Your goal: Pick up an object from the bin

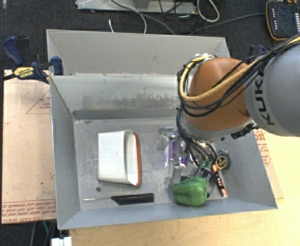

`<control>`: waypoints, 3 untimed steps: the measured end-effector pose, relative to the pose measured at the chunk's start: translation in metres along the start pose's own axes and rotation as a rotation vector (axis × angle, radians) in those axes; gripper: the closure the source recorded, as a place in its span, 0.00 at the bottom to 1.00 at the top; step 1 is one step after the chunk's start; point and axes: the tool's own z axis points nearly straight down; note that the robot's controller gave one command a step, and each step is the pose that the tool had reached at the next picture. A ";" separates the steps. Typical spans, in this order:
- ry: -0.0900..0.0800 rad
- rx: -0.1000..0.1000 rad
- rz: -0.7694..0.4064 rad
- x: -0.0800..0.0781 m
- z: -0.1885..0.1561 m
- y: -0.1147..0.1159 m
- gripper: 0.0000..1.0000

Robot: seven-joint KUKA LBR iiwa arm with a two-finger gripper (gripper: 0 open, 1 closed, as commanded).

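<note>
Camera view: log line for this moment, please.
hand: down in bin, right side | nearest: green pepper-like lump | left of hand: white tray, black marker

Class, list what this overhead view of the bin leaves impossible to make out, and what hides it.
Camera view: the right floor of the bin lies under the arm's orange cover.
Right of the green lump, small dark things sit partly under the wrist beside the tool; too small to name.
The black stick in front: marker or pen, too small to tell.

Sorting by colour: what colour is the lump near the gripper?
Green; the lump shows best in the camera view.
</note>
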 end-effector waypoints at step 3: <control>-0.012 -0.001 -0.295 -0.072 0.061 -0.072 0.00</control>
